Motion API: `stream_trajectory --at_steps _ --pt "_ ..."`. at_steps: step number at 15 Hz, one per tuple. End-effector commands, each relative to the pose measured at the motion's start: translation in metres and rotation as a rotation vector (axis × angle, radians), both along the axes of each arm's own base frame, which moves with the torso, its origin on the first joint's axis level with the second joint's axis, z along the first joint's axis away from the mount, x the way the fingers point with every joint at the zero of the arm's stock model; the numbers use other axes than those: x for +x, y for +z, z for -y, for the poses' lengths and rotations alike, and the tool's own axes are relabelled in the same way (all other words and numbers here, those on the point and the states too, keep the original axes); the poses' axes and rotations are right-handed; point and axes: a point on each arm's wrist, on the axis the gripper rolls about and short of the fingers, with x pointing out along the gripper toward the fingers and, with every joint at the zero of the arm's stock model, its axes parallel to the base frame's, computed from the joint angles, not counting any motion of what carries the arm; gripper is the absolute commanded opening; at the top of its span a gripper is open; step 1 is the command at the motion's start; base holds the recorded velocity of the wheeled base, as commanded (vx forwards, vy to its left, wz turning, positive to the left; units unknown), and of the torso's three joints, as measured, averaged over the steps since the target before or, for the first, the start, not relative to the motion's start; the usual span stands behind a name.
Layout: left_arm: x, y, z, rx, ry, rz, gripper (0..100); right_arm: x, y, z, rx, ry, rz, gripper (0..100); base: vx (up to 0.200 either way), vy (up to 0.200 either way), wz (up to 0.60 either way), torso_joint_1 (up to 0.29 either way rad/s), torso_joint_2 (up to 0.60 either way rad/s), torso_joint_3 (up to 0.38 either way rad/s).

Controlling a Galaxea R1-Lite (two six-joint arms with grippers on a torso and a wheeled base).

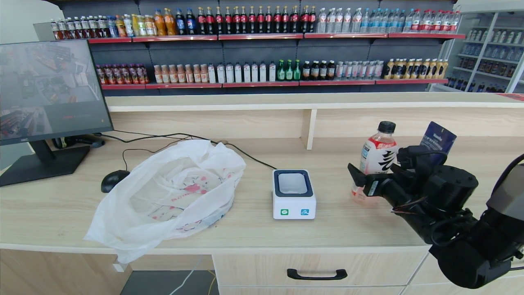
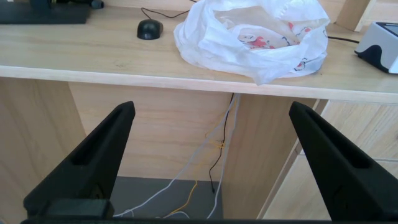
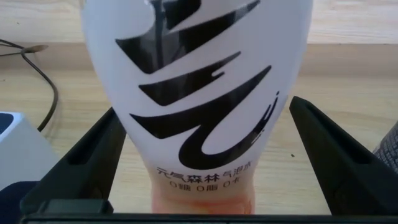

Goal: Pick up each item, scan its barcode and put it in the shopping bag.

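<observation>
the right pincer (image 1: 376,170) has its fingers apart, one on each side of the upright bottle (image 1: 378,153) (i cannot tell if they touch it). a blue pouch (image 1: 438,139) stands just beyond it. the scanner (image 1: 293,194) sits to its left, and the shopping bag (image 1: 172,192) farther left. the left pincer (image 2: 212,107) hangs spread wide below the counter (image 2: 93,53) edge, the bag above and ahead.

The right arm (image 1: 446,192) hides the lower half of the blue pouch (image 1: 439,137).
</observation>
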Motion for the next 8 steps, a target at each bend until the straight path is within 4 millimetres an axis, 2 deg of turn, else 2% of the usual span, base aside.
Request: stream_trajectory --at_steps 1,6,7,8 --pt "0.0 -0.0001 0.0 0.0 0.0 0.0 100 0.0005 -0.0026 -0.0012 -0.002 0.003 -0.007 100 0.0 0.0 0.0 0.0 0.0 0.0" --pt "0.0 -0.0001 0.0 0.0 0.0 0.0 100 0.0016 -0.0053 -0.0015 -0.014 0.003 -0.014 100 0.0 0.0 0.0 0.0 0.0 0.0" --pt "0.0 -0.0001 0.0 0.0 0.0 0.0 100 0.0016 -0.0053 -0.0015 -0.014 0.003 -0.014 0 0.0 0.0 0.0 0.0 0.0 0.0" --pt "0.0 -0.0001 0.0 0.0 0.0 0.0 100 0.0021 -0.0047 -0.0016 -0.01 0.003 -0.011 0 0.0 0.0 0.0 0.0 0.0 0.0"
